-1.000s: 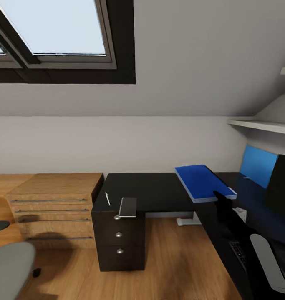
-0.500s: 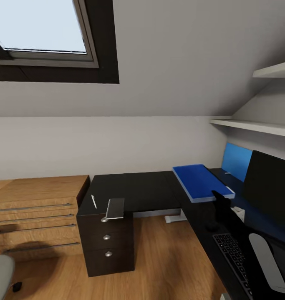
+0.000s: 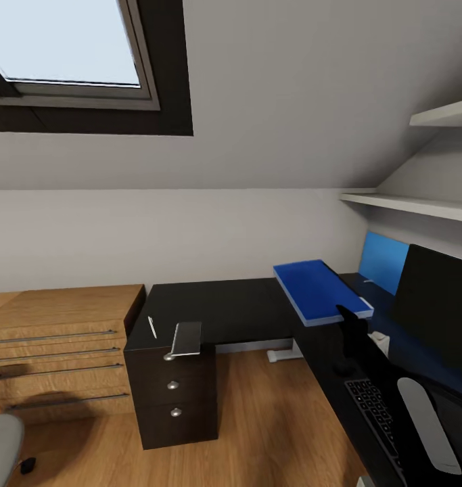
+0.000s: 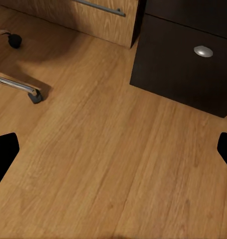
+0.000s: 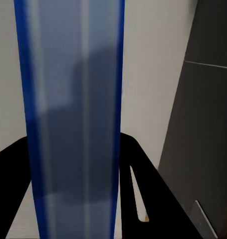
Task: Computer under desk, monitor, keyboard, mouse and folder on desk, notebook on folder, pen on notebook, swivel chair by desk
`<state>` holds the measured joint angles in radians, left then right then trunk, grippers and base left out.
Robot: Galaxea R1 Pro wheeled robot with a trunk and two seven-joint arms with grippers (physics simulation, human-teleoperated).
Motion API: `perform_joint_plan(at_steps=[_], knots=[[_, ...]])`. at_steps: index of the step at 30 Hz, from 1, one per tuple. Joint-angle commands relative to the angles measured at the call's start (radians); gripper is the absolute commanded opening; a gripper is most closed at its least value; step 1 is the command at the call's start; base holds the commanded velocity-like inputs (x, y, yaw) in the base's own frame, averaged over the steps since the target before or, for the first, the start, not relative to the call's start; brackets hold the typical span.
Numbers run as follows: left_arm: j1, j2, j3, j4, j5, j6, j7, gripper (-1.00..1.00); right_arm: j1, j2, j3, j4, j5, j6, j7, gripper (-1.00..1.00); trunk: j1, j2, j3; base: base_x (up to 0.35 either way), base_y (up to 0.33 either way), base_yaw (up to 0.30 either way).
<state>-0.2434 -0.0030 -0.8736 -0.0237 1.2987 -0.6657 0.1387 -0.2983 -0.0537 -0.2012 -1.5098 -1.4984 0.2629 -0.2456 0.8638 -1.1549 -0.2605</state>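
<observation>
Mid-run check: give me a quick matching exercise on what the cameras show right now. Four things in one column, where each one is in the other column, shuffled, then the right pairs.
Things:
1. folder
2. notebook
3. pen
4. keyboard

Places:
A. lying on the desk top just beside the notebook, toward the wooden drawer chest
B. held up above the desk by the right gripper
C. on the desk's right-hand wing, in front of the monitor
D. on the desk edge above the drawer unit, hanging a little over it

Pairs: 1-B, 2-D, 3-A, 4-C
</observation>
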Motion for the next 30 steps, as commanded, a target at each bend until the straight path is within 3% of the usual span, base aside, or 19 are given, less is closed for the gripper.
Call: perform_joint_plan(at_steps=[1, 11, 15, 19, 20, 22, 25, 27, 28, 29, 30], knots=[[0.0, 0.0, -0.008, -0.001, -0.001, -0.002, 0.01, 1.0, -0.001, 0.0, -0.001, -0.001, -0.008, 0.004, -0.004, -1.0, 0.0, -0.001, -0.001, 0.0, 0.0, 0.0], [-0.001, -0.005, -0.015, -0.002, -0.013, 0.019, -0.005, 1.0, -0.001, 0.017, 0.001, 0.009, -0.008, 0.004, 0.014, -1.0, 0.0, -0.001, -0.001, 0.0, 0.0, 0.0], [-0.001, -0.007, -0.037, -0.024, -0.11, 0.024, -0.002, 1.0, -0.002, 0.024, 0.025, 0.079, -0.003, -0.013, 0.01, -1.0, 0.0, -0.001, -0.001, 0.0, 0.0, 0.0], [0.0, -0.001, -0.04, -0.094, -0.134, 0.091, 0.001, 1.0, -0.008, 0.028, 0.04, 0.111, -0.001, -0.038, 0.008, -1.0, 0.0, -0.001, -0.001, 0.0, 0.0, 0.0], [0.0, 0.009, -0.04, -0.145, -0.138, 0.173, 0.003, 1.0, -0.025, 0.029, 0.05, 0.14, 0.001, -0.043, 0.008, -1.0, 0.0, -0.001, -0.001, 0.0, 0.0, 0.0], [0.0, 0.029, -0.04, -0.209, -0.14, 0.249, 0.006, 1.0, -0.047, 0.03, 0.058, 0.177, 0.005, -0.047, 0.007, -1.0, 0.0, -0.001, -0.001, 0.0, 0.0, 0.0], [-0.002, 0.103, -0.04, -0.399, -0.142, 0.38, 0.04, 1.0, -0.1, 0.03, 0.064, 0.255, 0.033, -0.049, 0.005, -1.0, 0.0, -0.001, -0.001, 0.0, 0.0, 0.0], [-0.002, 0.167, -0.038, -0.574, -0.141, 0.476, 0.112, 1.0, -0.116, 0.03, 0.065, 0.28, 0.056, -0.052, 0.006, -1.0, 0.0, -0.001, -0.001, 0.0, 0.0, 0.0], [-0.002, 0.183, -0.038, -0.623, -0.141, 0.502, 0.139, 1.0, -0.119, 0.031, 0.066, 0.284, 0.06, -0.054, 0.006, -1.0, 0.0, -0.001, -0.001, 0.0, 0.0, 0.0], [-0.002, 0.214, -0.039, -0.726, -0.141, 0.552, 0.201, 1.0, -0.123, 0.031, 0.066, 0.291, 0.067, -0.059, 0.006, -1.0, 0.0, -0.001, -0.001, 0.0, 0.0, 0.0], [-0.001, 0.258, -0.04, -0.88, -0.139, 0.615, 0.312, 1.0, -0.128, 0.031, 0.067, 0.306, 0.072, -0.069, 0.006, -1.0, 0.0, -0.001, -0.001, 0.0, 0.0, 0.0]])
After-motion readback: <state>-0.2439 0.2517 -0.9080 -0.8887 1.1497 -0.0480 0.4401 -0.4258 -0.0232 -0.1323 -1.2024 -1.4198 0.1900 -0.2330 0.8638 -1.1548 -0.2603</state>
